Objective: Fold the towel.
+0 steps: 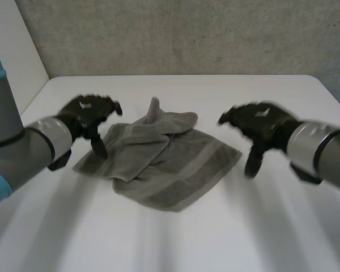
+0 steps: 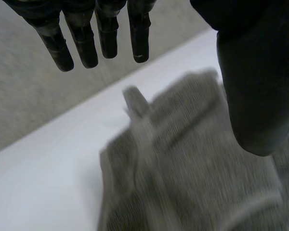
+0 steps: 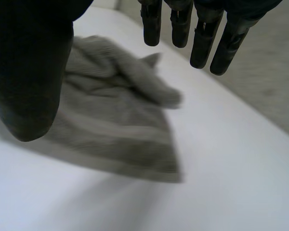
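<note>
A grey towel [image 1: 158, 158] lies crumpled and partly doubled over in the middle of the white table [image 1: 175, 238], one corner sticking up at its far side. My left hand [image 1: 88, 113] hovers open above the towel's left edge, fingers [image 2: 101, 36] straight, thumb [image 2: 257, 91] apart, holding nothing; the towel [image 2: 192, 168] lies below it. My right hand [image 1: 258, 122] hovers open to the right of the towel, clear of it. Its fingers [image 3: 202, 33] and thumb [image 3: 31, 77] are spread over the towel's [image 3: 115, 125] right corner and the bare table.
The table's far edge meets a grey wall [image 1: 187, 34]. A white panel [image 1: 11, 51] stands at the back left. Bare tabletop lies in front of the towel and on both sides.
</note>
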Motion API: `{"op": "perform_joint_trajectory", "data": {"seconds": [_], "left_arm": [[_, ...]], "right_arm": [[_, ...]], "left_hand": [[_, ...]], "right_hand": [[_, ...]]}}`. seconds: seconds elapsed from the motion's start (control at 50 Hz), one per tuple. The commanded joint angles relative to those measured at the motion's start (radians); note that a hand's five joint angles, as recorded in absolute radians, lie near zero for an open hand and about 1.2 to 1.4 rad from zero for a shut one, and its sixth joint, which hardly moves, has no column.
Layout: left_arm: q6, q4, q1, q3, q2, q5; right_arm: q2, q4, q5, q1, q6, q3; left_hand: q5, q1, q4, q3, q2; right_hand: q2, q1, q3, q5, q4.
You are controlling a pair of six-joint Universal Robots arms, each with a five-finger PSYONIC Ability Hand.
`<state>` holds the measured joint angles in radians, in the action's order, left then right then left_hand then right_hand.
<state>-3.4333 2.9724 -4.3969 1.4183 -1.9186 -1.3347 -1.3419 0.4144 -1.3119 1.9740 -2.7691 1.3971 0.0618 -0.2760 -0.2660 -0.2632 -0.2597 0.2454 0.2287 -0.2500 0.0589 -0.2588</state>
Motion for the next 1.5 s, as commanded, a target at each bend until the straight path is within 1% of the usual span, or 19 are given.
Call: {"op": "perform_joint_trajectory", "data": {"seconds": [0.02, 0.14, 0.28, 0.36, 0.52, 0.66, 0.78, 0.82, 0.84, 0.86, 0.88, 0.9, 0.92, 0.96, 1.02, 1.16, 1.3, 1.4, 1.5], "left_arm": [[-0.139, 0.121, -0.044, 0.106, -0.080, 0.052], [-0.150, 0.206, -0.045, 0.126, -0.152, 0.051], [-0.144, 0.246, -0.044, 0.125, -0.204, 0.051], [-0.136, 0.296, -0.036, 0.128, -0.220, 0.049], [-0.127, 0.341, -0.021, 0.128, -0.244, 0.048], [-0.093, 0.343, -0.012, 0.119, -0.263, 0.049], [-0.063, 0.343, -0.012, 0.119, -0.264, 0.049], [-0.047, 0.343, -0.010, 0.119, -0.263, 0.049], [-0.047, 0.343, -0.010, 0.119, -0.263, 0.049], [-0.041, 0.344, -0.010, 0.117, -0.261, 0.051], [-0.041, 0.344, -0.010, 0.117, -0.261, 0.051], [-0.034, 0.347, -0.010, 0.116, -0.260, 0.051], [-0.026, 0.352, -0.010, 0.116, -0.260, 0.051], [-0.021, 0.358, -0.010, 0.116, -0.257, 0.051], [-0.020, 0.361, -0.012, 0.113, -0.252, 0.051], [-0.015, 0.362, -0.012, 0.107, -0.249, 0.051], [-0.015, 0.362, -0.012, 0.105, -0.247, 0.049], [-0.015, 0.361, -0.013, 0.106, -0.241, 0.049], [-0.015, 0.361, -0.016, 0.123, -0.217, 0.049]], "right_arm": [[0.044, -0.260, 0.031, 0.091, -0.001, 0.189], [0.110, -0.465, 0.020, 0.173, -0.015, 0.276], [0.214, -0.494, 0.022, 0.217, -0.106, 0.286], [0.263, -0.561, 0.020, 0.226, -0.147, 0.295], [0.314, -0.678, 0.019, 0.227, -0.153, 0.306], [0.372, -0.689, 0.014, 0.227, -0.153, 0.272], [0.403, -0.695, -0.030, 0.229, -0.155, 0.241], [0.405, -0.706, -0.036, 0.229, -0.155, 0.238], [0.403, -0.723, -0.041, 0.229, -0.156, 0.238], [0.403, -0.723, -0.041, 0.229, -0.156, 0.238], [0.403, -0.736, -0.044, 0.227, -0.158, 0.238], [0.402, -0.746, -0.044, 0.227, -0.162, 0.240], [0.402, -0.746, -0.044, 0.227, -0.162, 0.240], [0.394, -0.755, -0.041, 0.227, -0.179, 0.241], [0.389, -0.755, -0.040, 0.224, -0.191, 0.240], [0.314, -0.749, -0.024, 0.212, -0.211, 0.252], [0.267, -0.727, -0.001, 0.117, -0.208, 0.255], [0.237, -0.677, 0.085, 0.025, -0.199, 0.249], [0.225, -0.649, 0.118, -0.088, -0.182, 0.235]], "left_hand": [[-0.017, 0.057, 0.047, 0.044, 0.040], [-0.002, 0.042, 0.032, 0.029, 0.026], [0.001, 0.039, 0.029, 0.026, 0.023], [0.009, 0.030, 0.020, 0.017, 0.014], [0.062, -0.023, -0.033, -0.035, -0.039], [0.074, -0.034, -0.044, -0.047, -0.051], [0.133, -0.093, -0.103, -0.106, -0.109], [0.360, -0.321, -0.331, -0.333, -0.337], [0.362, -0.322, -0.332, -0.335, -0.338], [0.571, -0.531, -0.541, -0.544, -0.548], [0.573, -0.533, -0.543, -0.546, -0.550], [0.756, -0.717, -0.727, -0.729, -0.733], [0.857, -0.817, -0.827, -0.830, -0.833], [0.907, -0.868, -0.878, -0.880, -0.884], [1.013, -0.973, -0.983, -0.986, -0.990], [1.014, -0.974, -0.984, -0.987, -0.990], [0.990, -0.950, -0.960, -0.963, -0.967], [0.978, -0.939, -0.949, -0.951, -0.955], [0.937, -0.898, -0.908, -0.911, -0.914]], "right_hand": [[-0.071, -0.054, 0.075, -0.059, 0.084], [-0.071, -0.054, 0.075, -0.059, 0.084], [-0.058, -0.041, 0.062, -0.046, 0.071], [0.097, 0.114, -0.093, 0.109, -0.084], [0.350, 0.367, -0.346, 0.362, -0.337], [0.421, 0.437, -0.416, 0.433, -0.407], [0.512, 0.528, -0.507, 0.523, -0.498], [0.585, 0.602, -0.581, 0.597, -0.572], [0.673, 0.689, -0.668, 0.684, -0.659], [0.673, 0.690, -0.669, 0.685, -0.660], [0.795, 0.812, -0.791, 0.807, -0.782], [0.945, 0.962, -0.940, 0.957, -0.932], [0.946, 0.963, -0.942, 0.958, -0.933], [1.150, 1.167, -1.146, 1.162, -1.137], [1.151, 1.168, -1.146, 1.163, -1.137], [1.151, 1.168, -1.146, 1.163, -1.137], [1.151, 1.168, -1.146, 1.163, -1.137], [1.151, 1.168, -1.146, 1.163, -1.137], [1.151, 1.168, -1.146, 1.163, -1.137]]}}
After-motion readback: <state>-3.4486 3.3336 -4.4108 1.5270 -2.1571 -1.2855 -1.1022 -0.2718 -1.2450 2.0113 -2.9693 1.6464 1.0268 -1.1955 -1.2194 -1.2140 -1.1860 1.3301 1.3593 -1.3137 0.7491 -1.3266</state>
